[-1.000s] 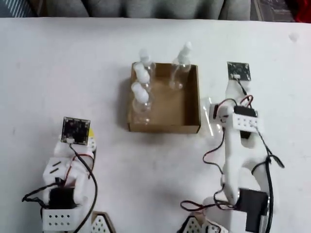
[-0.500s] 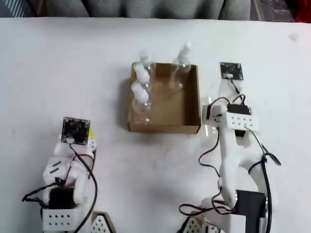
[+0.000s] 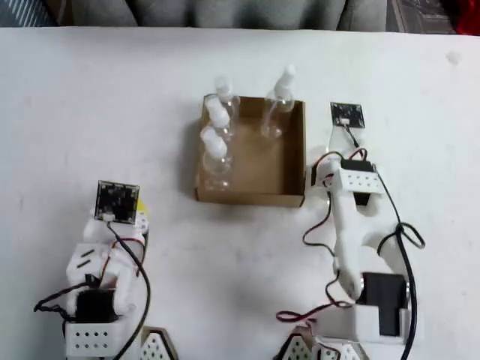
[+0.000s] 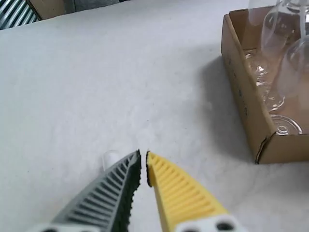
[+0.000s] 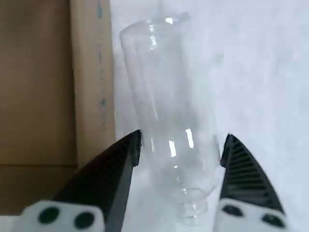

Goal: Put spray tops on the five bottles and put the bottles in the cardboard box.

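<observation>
My right hand (image 5: 182, 140) has slid toward the 3 o'clock side of the cardboard box (image 3: 251, 196), jaws wide around the topless bottle (image 5: 169, 121), so I judge gripping comes next.

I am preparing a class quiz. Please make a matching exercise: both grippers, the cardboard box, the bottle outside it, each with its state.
1 left gripper
2 right gripper
3 cardboard box
4 uncapped bottle

a beside the box, no spray top
b shut, above the table
c holds bottles with spray tops
d open, straddling the bottle

Pairs: 1-b, 2-d, 3-c, 4-a
</observation>
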Tool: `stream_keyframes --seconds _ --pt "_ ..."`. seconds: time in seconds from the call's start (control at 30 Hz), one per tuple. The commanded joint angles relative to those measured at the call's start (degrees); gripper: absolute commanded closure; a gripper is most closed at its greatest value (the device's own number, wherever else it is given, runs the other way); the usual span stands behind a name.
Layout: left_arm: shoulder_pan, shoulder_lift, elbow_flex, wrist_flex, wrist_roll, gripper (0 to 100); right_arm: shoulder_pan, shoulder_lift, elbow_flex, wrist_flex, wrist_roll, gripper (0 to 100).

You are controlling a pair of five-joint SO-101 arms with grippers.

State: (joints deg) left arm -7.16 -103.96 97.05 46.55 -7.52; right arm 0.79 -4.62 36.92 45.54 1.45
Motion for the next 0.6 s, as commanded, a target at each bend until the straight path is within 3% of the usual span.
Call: stream_keyframes --seconds 0.0,0.2,0.4,0.57 --pt "0.5 -0.5 -0.1 -0.3 -0.4 98 0.9 3.2 -4.0 -1.2 -0.4 77.2" --pt "0.5 -0.5 -0.1 -0.3 -0.4 98 1.7 7.2 -7.1 0.2 0.2 78.3" --pt "0.5 -0.5 -0.1 -0.3 -0.4 98 5.3 10.9 -12.7 4.4 1.6 98.5" --pt "0.5 -0.5 -0.1 -0.2 -0.4 98 10.9 11.3 -18.2 11.4 8.5 97.3"
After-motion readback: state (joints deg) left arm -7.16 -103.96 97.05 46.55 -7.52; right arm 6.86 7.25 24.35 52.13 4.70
